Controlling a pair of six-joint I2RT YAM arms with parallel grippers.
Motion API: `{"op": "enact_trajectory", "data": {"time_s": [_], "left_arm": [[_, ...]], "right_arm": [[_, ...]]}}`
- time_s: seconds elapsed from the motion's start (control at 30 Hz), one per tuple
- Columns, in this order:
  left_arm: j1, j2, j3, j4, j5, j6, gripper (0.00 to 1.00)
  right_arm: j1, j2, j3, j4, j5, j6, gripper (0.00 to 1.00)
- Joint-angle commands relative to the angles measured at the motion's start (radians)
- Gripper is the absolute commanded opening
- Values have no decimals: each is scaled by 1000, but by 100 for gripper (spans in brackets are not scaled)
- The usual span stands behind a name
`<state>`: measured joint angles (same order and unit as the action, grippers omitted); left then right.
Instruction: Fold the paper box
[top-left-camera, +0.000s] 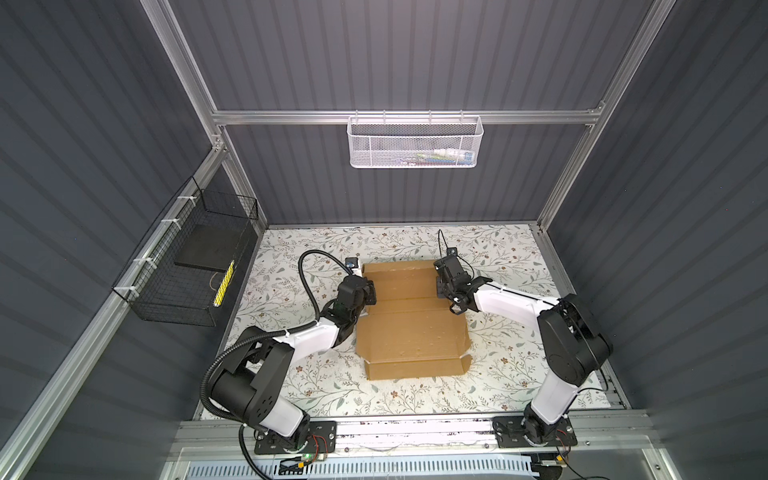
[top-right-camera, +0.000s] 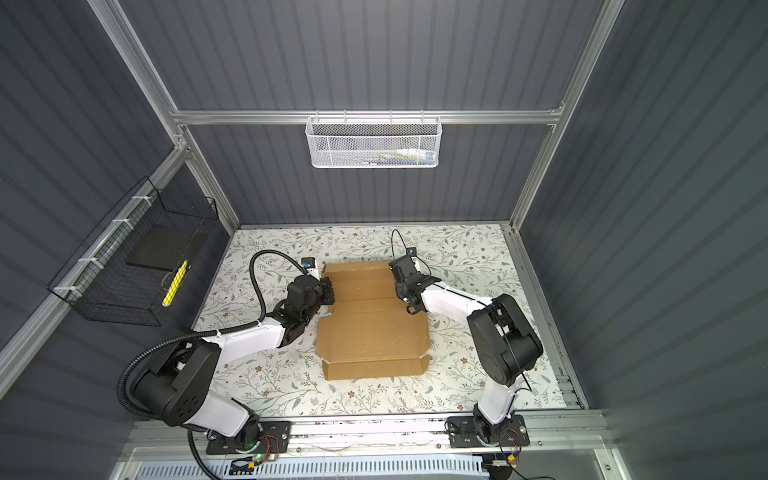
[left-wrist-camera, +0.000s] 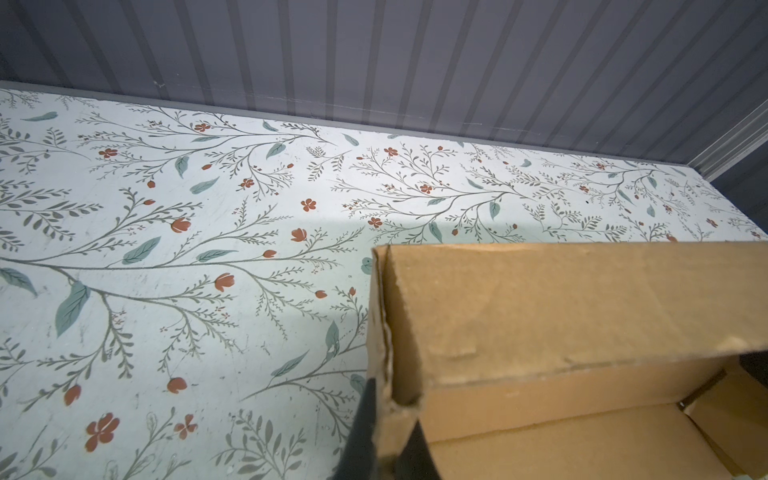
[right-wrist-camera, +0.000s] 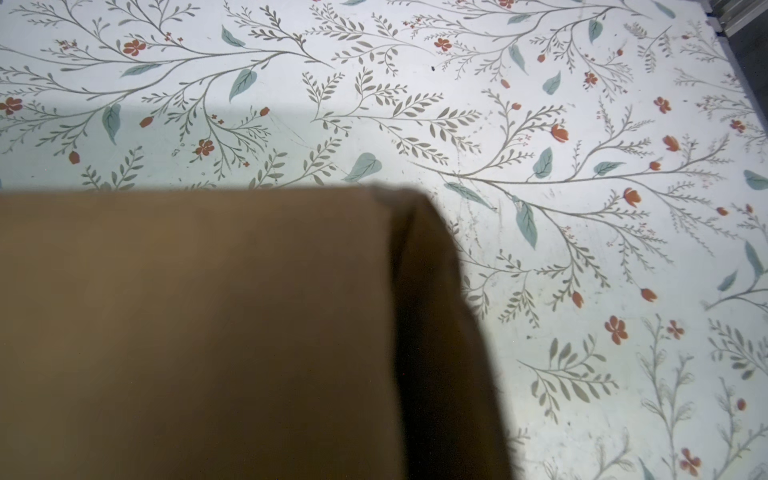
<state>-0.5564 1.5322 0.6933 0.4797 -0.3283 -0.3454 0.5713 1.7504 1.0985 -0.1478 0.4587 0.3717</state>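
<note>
- Paper box (top-left-camera: 411, 328) lies mid-bench (top-left-camera: 519, 365), brown and only part-formed. Its near flap lies flat, not yet folded.
- At the box's far left corner, the left gripper (top-left-camera: 368, 291) is clamped on the paper box. The left wrist view shows dark fingers (left-wrist-camera: 360, 432) either side of a raised side-wall edge.
- At the box's far right corner sits the right gripper (top-left-camera: 440, 286). I cannot tell whether it is open or gripping.
- The step in hand, as I judge it, is raising the far walls. It would go best by bending along the creases, keeping both corners level and avoiding a sideways tug that would slide the sheet.
- Only the left wrist view shows the far wall raised and the pinch on it. The right wrist view gives just blurred cardboard and no fingers. Only the top views show the flat near flap.
- Beyond the box, a white mesh basket (top-left-camera: 415, 141) hangs on the back wall.
</note>
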Motion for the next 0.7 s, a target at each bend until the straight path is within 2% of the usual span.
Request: {"op": "enact_trajectory", "data": {"time_s": [0.0,0.4,0.67], "left_arm": [[-7,32,-11,-112,39,-17,0],[-8,28,-6,-129,29,-16,0],[-8,25,-3,-143,25,-15,0]], "right_arm": [[6,-46,-19,2,-3,9,32],[0,-130,-64,26,-5,12,36],[-3,-131,-47,26,-24,-1,26]]}}
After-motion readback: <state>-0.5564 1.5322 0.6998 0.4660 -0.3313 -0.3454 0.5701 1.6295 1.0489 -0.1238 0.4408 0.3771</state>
